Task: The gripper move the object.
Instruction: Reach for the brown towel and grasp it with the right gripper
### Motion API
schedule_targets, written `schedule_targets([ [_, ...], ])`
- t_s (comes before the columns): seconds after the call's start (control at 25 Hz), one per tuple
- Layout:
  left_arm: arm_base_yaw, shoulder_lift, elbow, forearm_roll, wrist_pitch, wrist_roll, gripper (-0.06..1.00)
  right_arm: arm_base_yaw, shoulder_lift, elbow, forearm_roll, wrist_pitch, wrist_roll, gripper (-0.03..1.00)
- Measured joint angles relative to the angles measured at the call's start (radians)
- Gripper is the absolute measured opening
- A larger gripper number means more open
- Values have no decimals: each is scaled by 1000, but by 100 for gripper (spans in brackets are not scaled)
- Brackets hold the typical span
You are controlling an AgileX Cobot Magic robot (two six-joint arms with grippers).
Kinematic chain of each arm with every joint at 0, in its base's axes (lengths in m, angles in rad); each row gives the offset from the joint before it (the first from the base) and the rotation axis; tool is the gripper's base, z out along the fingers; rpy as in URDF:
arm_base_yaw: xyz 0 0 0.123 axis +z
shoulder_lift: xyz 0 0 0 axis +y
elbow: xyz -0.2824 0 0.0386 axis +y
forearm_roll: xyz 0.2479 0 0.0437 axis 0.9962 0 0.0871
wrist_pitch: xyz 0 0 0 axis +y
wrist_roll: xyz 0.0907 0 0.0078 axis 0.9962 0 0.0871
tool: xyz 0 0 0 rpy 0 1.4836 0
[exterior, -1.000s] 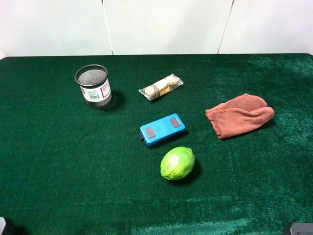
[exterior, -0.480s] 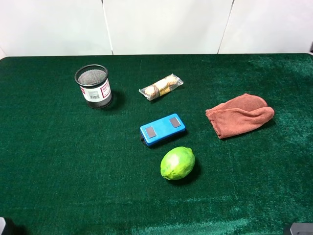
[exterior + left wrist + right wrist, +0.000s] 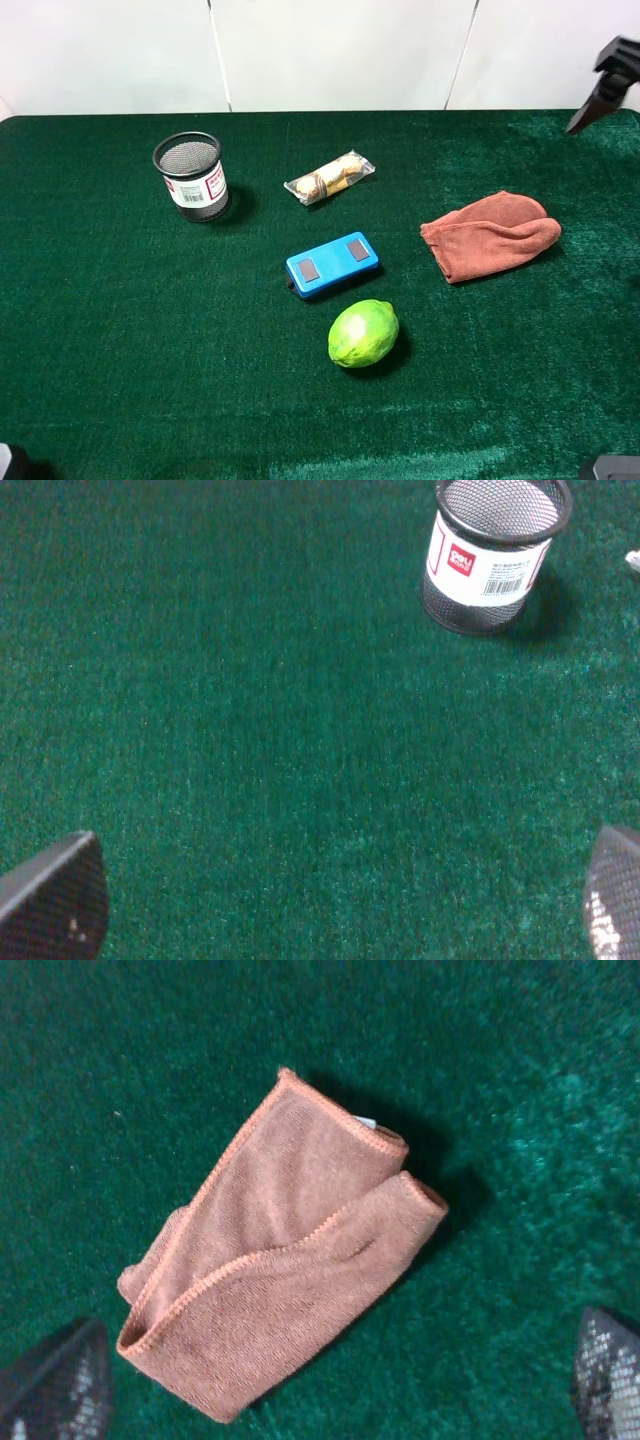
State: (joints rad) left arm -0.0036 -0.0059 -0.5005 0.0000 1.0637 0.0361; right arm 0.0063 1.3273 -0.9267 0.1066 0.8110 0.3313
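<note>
Moving in toward rust-orange rag (image 3: 280, 1260), right tool (image 3: 335, 1390) has jaws spread wide, nothing between them, no contact. Rag lies folded on green table (image 3: 100, 350), robot's right side, well apart from lime (image 3: 363, 333) and blue box (image 3: 332, 264). Task apparently barely begun: descent, grip, lift, relocation all left. Left tool (image 3: 330, 900) also open, empty, with mesh cup (image 3: 495, 555) in its view.
</note>
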Motion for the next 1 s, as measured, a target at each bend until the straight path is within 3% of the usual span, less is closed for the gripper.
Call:
schedule_targets([
  [0.48, 0, 0, 0, 0, 0, 0, 96, 7, 242, 0, 134, -93, 21, 70],
  [1.0, 0, 0, 0, 0, 0, 0, 96, 35, 406, -1, 283, -186, 152, 70],
])
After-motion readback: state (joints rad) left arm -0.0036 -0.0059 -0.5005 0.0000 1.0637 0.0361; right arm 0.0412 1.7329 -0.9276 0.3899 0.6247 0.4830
